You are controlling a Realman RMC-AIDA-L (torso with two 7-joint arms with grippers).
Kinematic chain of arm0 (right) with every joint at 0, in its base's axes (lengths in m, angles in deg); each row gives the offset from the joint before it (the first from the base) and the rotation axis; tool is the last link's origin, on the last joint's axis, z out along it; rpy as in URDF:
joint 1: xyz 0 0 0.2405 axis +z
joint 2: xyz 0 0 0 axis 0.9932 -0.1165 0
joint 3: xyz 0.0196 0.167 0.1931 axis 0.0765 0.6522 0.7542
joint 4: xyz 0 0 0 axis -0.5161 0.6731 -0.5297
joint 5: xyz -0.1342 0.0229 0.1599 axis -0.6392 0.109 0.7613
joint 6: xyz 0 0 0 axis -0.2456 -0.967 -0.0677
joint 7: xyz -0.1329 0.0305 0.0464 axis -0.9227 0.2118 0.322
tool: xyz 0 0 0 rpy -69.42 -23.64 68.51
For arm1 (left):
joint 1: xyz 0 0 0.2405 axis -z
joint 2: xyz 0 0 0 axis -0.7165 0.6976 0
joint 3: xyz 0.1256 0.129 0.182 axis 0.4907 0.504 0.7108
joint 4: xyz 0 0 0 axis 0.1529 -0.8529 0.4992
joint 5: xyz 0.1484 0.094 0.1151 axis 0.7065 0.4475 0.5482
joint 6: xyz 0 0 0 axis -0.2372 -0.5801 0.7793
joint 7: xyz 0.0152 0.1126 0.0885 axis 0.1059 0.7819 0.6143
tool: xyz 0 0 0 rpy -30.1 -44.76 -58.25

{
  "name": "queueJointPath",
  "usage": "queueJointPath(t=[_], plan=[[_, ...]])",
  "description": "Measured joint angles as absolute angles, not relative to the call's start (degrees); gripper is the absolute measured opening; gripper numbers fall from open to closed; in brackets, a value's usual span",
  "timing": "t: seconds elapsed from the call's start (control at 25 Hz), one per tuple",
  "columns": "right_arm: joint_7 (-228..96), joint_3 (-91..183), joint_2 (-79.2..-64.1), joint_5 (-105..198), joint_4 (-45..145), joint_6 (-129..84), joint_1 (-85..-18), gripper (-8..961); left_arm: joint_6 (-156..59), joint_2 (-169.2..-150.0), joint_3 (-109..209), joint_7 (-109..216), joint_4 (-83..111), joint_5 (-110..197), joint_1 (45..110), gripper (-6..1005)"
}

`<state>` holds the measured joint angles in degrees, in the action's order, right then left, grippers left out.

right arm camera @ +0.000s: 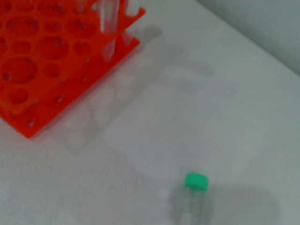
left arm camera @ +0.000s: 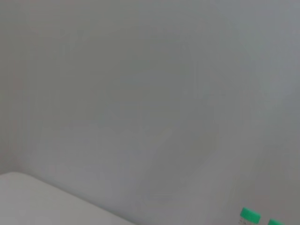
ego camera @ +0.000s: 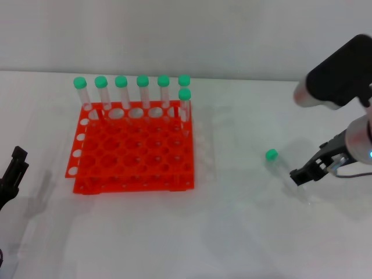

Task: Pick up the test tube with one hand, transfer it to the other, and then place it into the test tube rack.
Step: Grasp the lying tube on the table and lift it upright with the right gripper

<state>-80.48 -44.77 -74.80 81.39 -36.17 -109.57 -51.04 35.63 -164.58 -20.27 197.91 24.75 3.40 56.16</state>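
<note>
A clear test tube with a green cap (ego camera: 271, 155) lies on the white table at the right, its tip pointing toward me. It also shows in the right wrist view (right arm camera: 195, 187). My right gripper (ego camera: 303, 174) is low over the tube's middle, open, with the tube still resting on the table. The orange-red test tube rack (ego camera: 132, 152) stands left of centre; its corner shows in the right wrist view (right arm camera: 42, 61). My left gripper (ego camera: 13, 171) hangs at the far left edge, away from the rack.
Several green-capped tubes (ego camera: 143, 92) stand upright in the rack's back row, one more (ego camera: 185, 107) at its right side. Two green caps (left arm camera: 250, 216) peek into the left wrist view. Bare white table lies between the rack and the lying tube.
</note>
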Motion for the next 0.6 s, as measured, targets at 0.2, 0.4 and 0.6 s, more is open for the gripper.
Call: queueJointPath(t=[0.2, 0.4, 0.6], plan=[[-77.5, -46.57, -74.87, 81.43, -31.38, -107.07, -49.84, 777, 35.44, -164.58, -20.26, 198.0, 24.62, 3.39, 56.19, 810], [-77.39, -46.86, -75.01, 83.64, -27.54, -105.07, -49.52, 758, 35.44, -164.58, -20.26, 198.0, 24.9, 3.72, 56.22, 810], [-77.31, -47.34, -75.03, 85.28, -24.08, -103.86, -48.31, 740, 35.44, -164.58, -20.26, 197.96, 25.0, 3.82, 56.24, 810]])
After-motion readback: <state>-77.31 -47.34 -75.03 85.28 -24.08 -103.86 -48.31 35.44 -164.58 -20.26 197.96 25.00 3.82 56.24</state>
